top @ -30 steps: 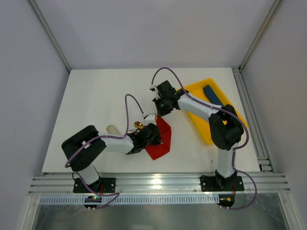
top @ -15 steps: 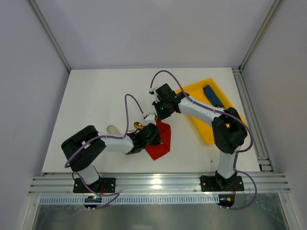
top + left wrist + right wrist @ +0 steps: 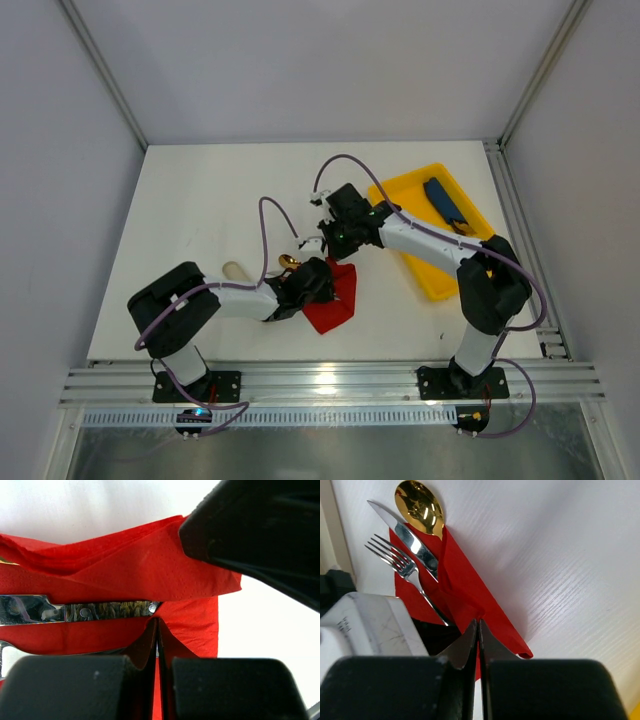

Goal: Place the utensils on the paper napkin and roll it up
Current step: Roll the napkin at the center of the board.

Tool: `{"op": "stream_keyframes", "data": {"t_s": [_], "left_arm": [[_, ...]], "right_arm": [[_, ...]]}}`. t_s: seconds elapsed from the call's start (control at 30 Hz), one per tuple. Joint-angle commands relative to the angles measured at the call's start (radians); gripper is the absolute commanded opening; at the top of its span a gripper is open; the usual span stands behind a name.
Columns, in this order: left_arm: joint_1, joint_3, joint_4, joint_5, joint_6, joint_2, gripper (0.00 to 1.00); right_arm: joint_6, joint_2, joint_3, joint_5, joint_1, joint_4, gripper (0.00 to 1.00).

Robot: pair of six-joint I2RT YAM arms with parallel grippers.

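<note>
The red paper napkin [image 3: 331, 303] lies near the table's front with one flap folded over the utensils. In the right wrist view a gold spoon [image 3: 420, 507], a knife [image 3: 406, 539] and a fork [image 3: 395, 560] stick out of the napkin's [image 3: 465, 592] far end. My right gripper [image 3: 478, 622] is shut on the raised fold's edge; in the top view the right gripper [image 3: 338, 243] is above the napkin's upper corner. My left gripper [image 3: 157, 624] is shut on the napkin's [image 3: 125, 575] middle beside a shiny handle [image 3: 100, 611], and in the top view the left gripper [image 3: 312, 281] reaches in from the napkin's left side.
A yellow tray [image 3: 420, 262] stands at the right with a dark-blue oblong item [image 3: 445, 200] in it. A pale beige sleeve [image 3: 233, 270] lies left of my left gripper. The spoon's bowl [image 3: 288, 262] shows just beyond the left wrist.
My right gripper has moved a little toward my left gripper, bringing the napkin's upper flap with it. My left arm has stayed put.
</note>
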Motion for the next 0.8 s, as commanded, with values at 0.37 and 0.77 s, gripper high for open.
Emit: {"op": "stream_keyframes", "data": {"t_s": [0.37, 0.77], "left_arm": [[-0.001, -0.017, -0.02, -0.026, 0.0, -0.058, 0.0], [-0.031, -0.008, -0.072, -0.08, 0.026, -0.108, 0.0]], "right_arm": [[0.033, -0.064, -0.016, -0.024, 0.051, 0.021, 0.04], [0.058, -0.071, -0.041, -0.036, 0.083, 0.035, 0.04]]}}
